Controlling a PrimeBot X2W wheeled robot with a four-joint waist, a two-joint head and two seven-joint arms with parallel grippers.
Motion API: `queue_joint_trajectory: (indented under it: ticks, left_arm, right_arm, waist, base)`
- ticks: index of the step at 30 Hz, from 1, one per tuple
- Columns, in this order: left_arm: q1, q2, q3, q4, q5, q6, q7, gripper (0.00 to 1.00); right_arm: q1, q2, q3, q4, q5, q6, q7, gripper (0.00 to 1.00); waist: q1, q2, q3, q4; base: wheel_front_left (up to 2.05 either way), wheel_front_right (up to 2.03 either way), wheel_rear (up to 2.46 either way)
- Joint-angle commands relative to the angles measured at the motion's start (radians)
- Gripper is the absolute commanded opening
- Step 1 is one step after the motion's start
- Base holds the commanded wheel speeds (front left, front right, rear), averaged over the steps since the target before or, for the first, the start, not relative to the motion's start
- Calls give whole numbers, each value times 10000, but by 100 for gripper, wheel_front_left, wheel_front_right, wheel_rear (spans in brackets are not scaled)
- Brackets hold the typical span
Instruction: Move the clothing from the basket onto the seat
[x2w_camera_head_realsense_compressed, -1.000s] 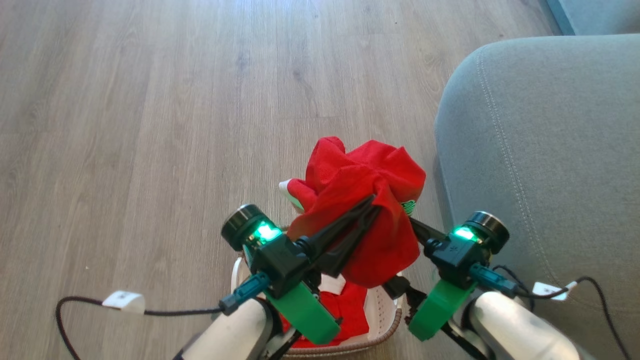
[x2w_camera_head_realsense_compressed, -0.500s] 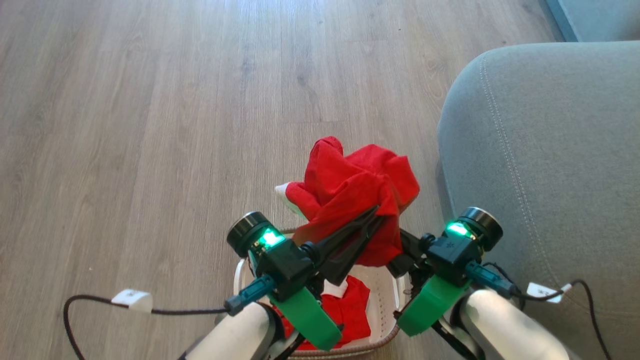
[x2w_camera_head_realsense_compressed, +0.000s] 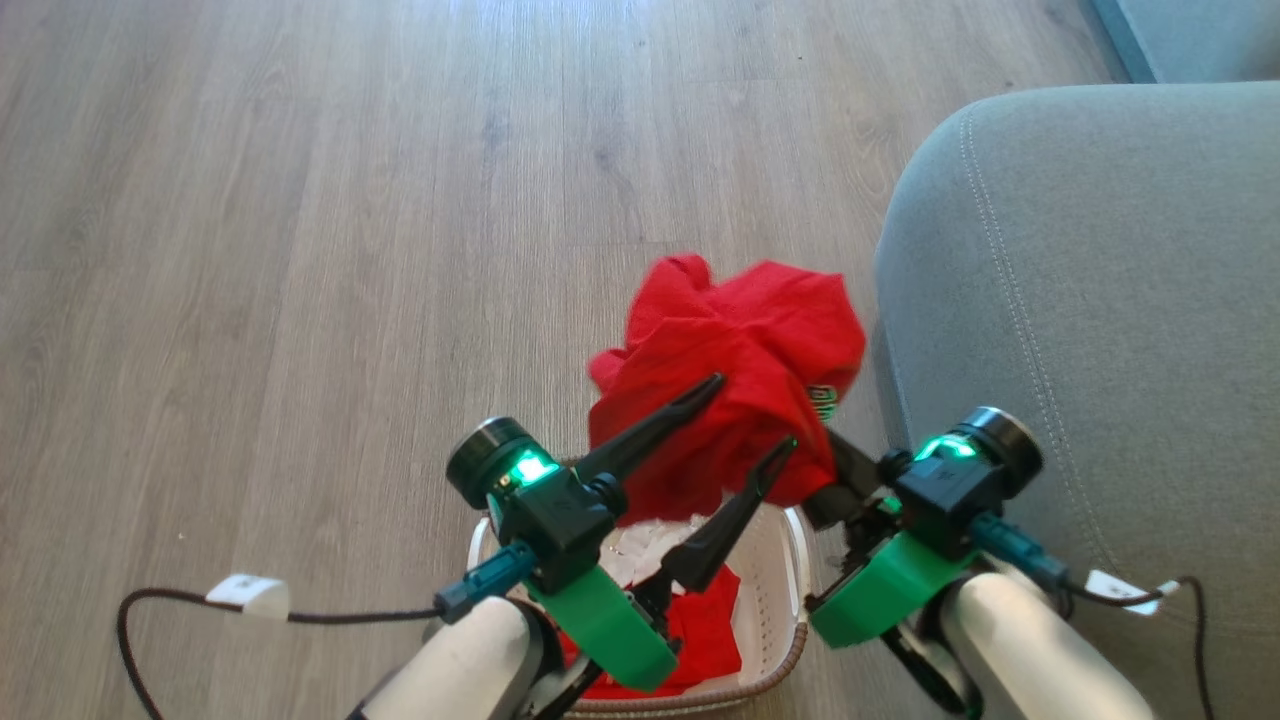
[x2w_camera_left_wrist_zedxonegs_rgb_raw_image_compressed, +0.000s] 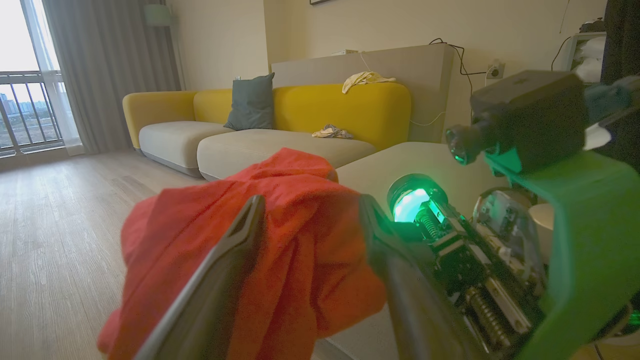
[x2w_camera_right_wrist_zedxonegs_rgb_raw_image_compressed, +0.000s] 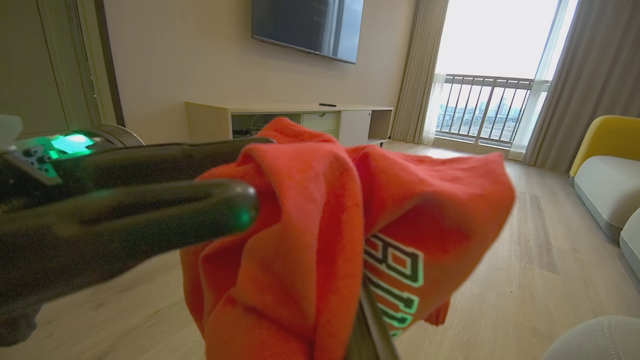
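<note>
- In the basket (x2w_camera_head_realsense_compressed: 790, 600), nearest the robot, lie a red garment (x2w_camera_head_realsense_compressed: 710, 620) and a white cloth (x2w_camera_head_realsense_compressed: 640, 545).
- Above the basket, the left gripper (x2w_camera_head_realsense_compressed: 752, 412) is spread wide and straddles the red shirt (x2w_camera_head_realsense_compressed: 750, 340). The right gripper (x2w_camera_head_realsense_compressed: 832, 462) is pressed together, pinching the shirt.
- Right of the basket is the seat (x2w_camera_head_realsense_compressed: 1080, 300), nearer the right arm.
- The right wrist view shows the shirt's lettering (x2w_camera_right_wrist_zedxonegs_rgb_raw_image_compressed: 395, 280) and folds burying the fingers. The head view gives the seat's direction.

The left tool (x2w_camera_head_realsense_compressed: 752, 412) stood wide open, fingers pointing toward one o'clock. The right tool (x2w_camera_head_realsense_compressed: 838, 460) was clamped shut, aimed toward ten o'clock. Both pale forearms rose from six o'clock.
</note>
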Motion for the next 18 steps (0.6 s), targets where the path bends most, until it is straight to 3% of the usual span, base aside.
queue_joint_trajectory:
  ticks: [1,18]
  left_arm:
    - [-349,5,433,-392,62,-11,-51,100]
    - [409,181,1374,143,553,-11,-51,100]
  right_arm:
    - [-73,163,-132,-377,-90,-2,-65,0]
    - [825,607,-3240,-849,-885,-2,-65,0]
  waist:
    - [0,0,3,-3]
    - [0,0,-12,-162]
  base:
    - [0,0,0]
    - [0,0,0]
